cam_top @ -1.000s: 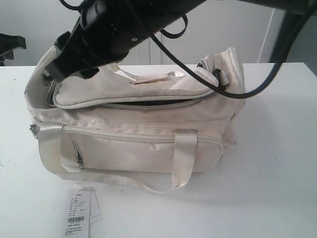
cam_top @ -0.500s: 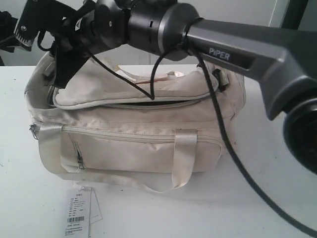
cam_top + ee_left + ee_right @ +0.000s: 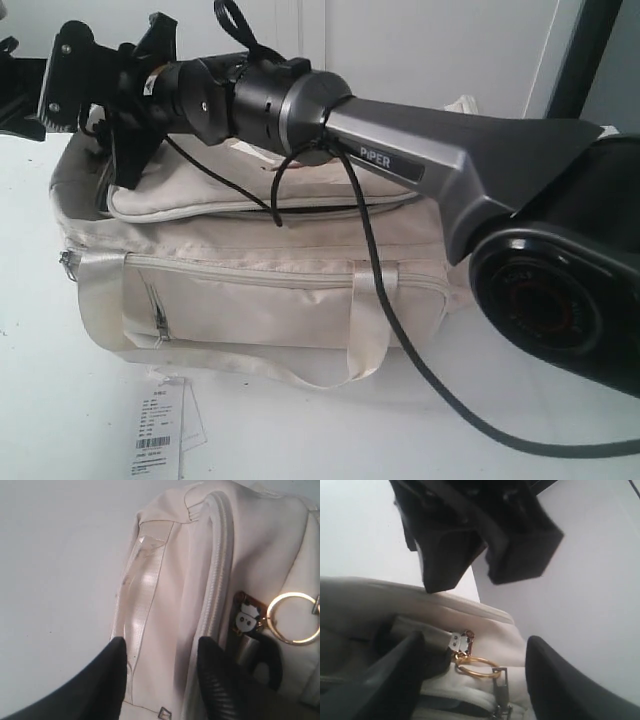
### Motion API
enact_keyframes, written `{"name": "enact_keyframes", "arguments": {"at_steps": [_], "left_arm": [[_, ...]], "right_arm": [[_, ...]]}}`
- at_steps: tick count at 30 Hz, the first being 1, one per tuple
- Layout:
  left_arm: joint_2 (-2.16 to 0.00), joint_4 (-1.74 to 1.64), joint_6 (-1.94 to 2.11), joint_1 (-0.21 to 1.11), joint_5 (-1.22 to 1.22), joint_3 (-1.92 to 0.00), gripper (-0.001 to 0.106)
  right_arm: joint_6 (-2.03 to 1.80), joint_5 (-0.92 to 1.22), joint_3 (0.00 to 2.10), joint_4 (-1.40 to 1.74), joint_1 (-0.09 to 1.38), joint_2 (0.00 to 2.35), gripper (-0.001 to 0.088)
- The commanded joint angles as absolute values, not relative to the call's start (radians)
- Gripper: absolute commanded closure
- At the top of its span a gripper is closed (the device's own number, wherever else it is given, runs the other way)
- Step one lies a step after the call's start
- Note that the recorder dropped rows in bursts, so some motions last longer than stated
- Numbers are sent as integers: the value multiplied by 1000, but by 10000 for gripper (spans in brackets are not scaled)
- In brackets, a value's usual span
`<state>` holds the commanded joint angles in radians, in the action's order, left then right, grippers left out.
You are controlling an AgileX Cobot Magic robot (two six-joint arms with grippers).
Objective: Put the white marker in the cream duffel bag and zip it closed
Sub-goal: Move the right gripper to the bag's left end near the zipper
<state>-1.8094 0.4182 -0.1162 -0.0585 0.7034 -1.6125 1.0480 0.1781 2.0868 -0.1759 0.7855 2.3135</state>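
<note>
Cream duffel bag [image 3: 280, 300] lies on its base on the white bench [image 3: 60, 400], front pocket and handles facing the exterior camera, with a paper tag [image 3: 160, 425] hanging off its lower left corner. A dark gap shows under the front edge of the top flap. The right arm reaches across the top of the bag to its left end. There the right end effector [image 3: 475, 650] stands part open, with a gold ring [image 3: 270, 617] and a silver zip pull [image 3: 245, 650] between its fingers, nothing pinched. The left end effector [image 3: 160, 650] straddles that same end, fingers apart with a webbing strip between them. I cannot tell whether they press on it.
</note>
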Motion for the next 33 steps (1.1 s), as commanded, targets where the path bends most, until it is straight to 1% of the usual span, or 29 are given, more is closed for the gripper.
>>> {"name": "enact_keyframes", "arguments": {"at_steps": [10, 12, 14, 17, 20, 21, 22, 29, 33], "left_arm": [[-1809, 418, -116, -59, 703, -1612, 555], [-1809, 418, -119, -59, 704, -1612, 555], [-1809, 418, -128, -59, 704, -1612, 555], [-1809, 418, -132, -59, 704, -1612, 555], [-1809, 418, -132, -59, 704, -1612, 555], [-1809, 418, -132, -59, 704, -1612, 555], [-1809, 418, -132, -59, 704, -1612, 555], [-1809, 430, -131, -59, 698, -1612, 555], [-1809, 449, -142, -59, 700, -1612, 555]], "right_arm": [[1042, 224, 2087, -176, 760, 2340, 315], [1032, 224, 2087, -176, 757, 2346, 349], [1024, 222, 2087, -176, 757, 2347, 422], [1012, 219, 2087, -176, 757, 2347, 567], [970, 206, 2087, -176, 757, 2347, 744], [956, 208, 2087, -176, 757, 2347, 828], [948, 214, 2087, -176, 757, 2345, 871], [802, 338, 2114, -178, 757, 2315, 868], [689, 463, 2133, -182, 757, 2269, 868]]}}
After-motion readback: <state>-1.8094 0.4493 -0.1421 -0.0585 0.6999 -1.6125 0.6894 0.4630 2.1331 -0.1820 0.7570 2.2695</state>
